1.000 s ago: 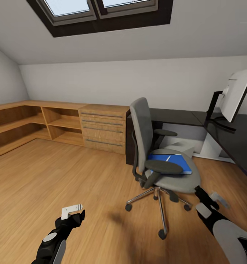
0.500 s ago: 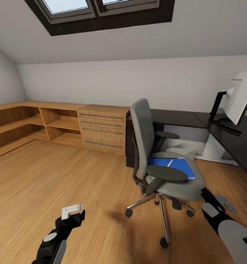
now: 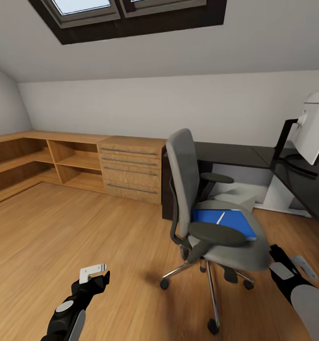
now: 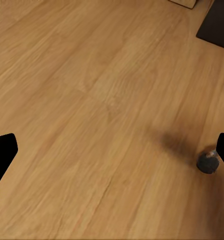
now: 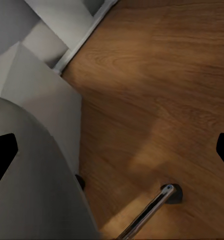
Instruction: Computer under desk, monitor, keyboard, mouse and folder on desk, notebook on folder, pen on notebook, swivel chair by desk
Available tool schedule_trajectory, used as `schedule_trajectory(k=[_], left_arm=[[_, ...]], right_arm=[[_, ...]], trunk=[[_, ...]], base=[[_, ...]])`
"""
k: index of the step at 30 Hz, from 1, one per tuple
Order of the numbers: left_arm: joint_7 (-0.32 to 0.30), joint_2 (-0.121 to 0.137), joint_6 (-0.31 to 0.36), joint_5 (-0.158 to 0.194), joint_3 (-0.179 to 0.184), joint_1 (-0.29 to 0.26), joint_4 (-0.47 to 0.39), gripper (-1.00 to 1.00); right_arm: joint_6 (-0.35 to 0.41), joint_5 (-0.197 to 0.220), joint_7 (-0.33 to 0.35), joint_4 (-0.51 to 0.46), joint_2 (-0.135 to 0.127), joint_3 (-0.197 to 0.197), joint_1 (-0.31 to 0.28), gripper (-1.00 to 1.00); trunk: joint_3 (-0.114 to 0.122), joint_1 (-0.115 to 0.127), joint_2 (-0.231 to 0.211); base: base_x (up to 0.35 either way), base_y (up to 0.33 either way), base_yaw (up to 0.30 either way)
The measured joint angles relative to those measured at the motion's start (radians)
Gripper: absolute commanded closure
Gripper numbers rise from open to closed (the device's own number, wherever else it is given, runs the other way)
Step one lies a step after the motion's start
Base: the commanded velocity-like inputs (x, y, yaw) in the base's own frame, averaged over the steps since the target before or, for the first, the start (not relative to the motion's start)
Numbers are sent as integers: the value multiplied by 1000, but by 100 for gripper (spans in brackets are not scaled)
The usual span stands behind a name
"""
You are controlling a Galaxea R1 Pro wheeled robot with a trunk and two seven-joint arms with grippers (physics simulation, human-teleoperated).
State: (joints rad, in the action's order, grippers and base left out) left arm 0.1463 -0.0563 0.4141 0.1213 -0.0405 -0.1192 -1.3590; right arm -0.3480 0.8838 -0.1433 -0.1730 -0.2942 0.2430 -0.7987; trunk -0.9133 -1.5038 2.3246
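The grey swivel chair (image 3: 211,213) stands on the floor in front of the black desk (image 3: 235,154). A blue folder (image 3: 225,222) lies on its seat with the white pen (image 3: 220,218) on top. The monitor (image 3: 315,130) stands on the desk at the right edge. Under the desk behind the chair I see a pale grey box, the computer (image 3: 242,193). My left gripper (image 3: 94,274) hangs open over bare floor, left of the chair. My right gripper (image 3: 294,265) is open, low beside the chair seat (image 5: 27,165). The keyboard, mouse and notebook are out of view.
A light wooden drawer chest (image 3: 131,168) and low open shelves (image 3: 36,161) line the back wall, left of the desk. The chair's casters (image 4: 208,162) and a chrome base leg (image 5: 152,207) spread over the wooden floor (image 3: 83,227) near both grippers.
The whole view has shifted: the chair sits lower and a little larger in the picture, so the camera has moved. My right gripper has drifted toward the lower right corner.
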Motion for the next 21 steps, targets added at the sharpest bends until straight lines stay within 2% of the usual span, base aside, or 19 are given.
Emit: schedule_trajectory(k=[2, 6, 9, 12, 17, 21], left_arm=[[0, 0, 0, 0, 0, 0, 0, -100], [0, 0, 0, 0, 1, 0, 0, -100], [0, 0, 0, 0, 1, 0, 0, -100], [0, 0, 0, 0, 1, 0, 0, -100], [0, 0, 0, -1, 1, 0, 0, -100], [0, 0, 0, -1, 2, 0, 0, -100]], right_arm=[[15, 3, 1, 0, -4, 0, 0, -100], [111, 27, 4, -1, -36, 0, 0, -100], [141, 64, 8, -1, -48, -1, 0, -100], [167, 81, 25, -1, -53, -1, 0, -100], [200, 89, 56, -1, -59, -1, 0, -100], [213, 97, 70, 0, -75, -1, 0, -100]], trunk=[[0, 0, 0], [0, 0, 0], [0, 0, 0], [0, 0, 0], [0, 0, 0], [0, 0, 0]], base=[[204, 0, 0], [196, 0, 0], [274, 0, 0], [182, 0, 0], [95, 0, 0], [270, 0, 0]])
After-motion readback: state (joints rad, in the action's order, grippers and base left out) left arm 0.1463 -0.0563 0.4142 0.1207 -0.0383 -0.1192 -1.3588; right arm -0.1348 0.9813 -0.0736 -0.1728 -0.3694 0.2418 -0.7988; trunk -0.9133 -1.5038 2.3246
